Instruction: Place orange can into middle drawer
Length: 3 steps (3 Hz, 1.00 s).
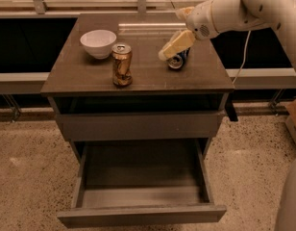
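On desk (71, 78) front-left: orange can (122, 65) upright, long axis vertical, silver top up, free-standing just beside white bowl (98, 42). We judge stance favours side grasp. Middle drawer (141, 196) below stands open, ready to receive. Claw (166, 52) hangs over blue can (177, 60), apart from target; it is open.

readable text: none anywhere in the scene
orange can (122, 64): print too blurred to read; no brand can be made out
blue can (177, 60): coloured marks show, no letters legible
gripper (163, 55): bears no legible marking; hangs over the tabletop (153, 78), just in front of the blue can, to the right of the orange can
middle drawer (141, 215): plain front, no label or number
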Each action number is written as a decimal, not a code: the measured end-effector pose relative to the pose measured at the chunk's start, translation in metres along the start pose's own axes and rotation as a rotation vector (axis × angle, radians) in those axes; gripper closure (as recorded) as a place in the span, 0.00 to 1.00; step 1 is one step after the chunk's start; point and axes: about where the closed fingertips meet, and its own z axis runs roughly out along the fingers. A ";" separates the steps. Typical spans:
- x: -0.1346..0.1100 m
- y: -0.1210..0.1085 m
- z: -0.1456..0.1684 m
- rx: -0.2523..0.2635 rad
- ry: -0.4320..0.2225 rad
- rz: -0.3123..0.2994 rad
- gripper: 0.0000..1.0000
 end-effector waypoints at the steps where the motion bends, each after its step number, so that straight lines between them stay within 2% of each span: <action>1: -0.002 0.003 0.004 -0.012 -0.015 0.003 0.00; 2: -0.012 0.026 0.035 -0.107 -0.144 0.035 0.00; 3: -0.036 0.068 0.078 -0.225 -0.290 0.038 0.00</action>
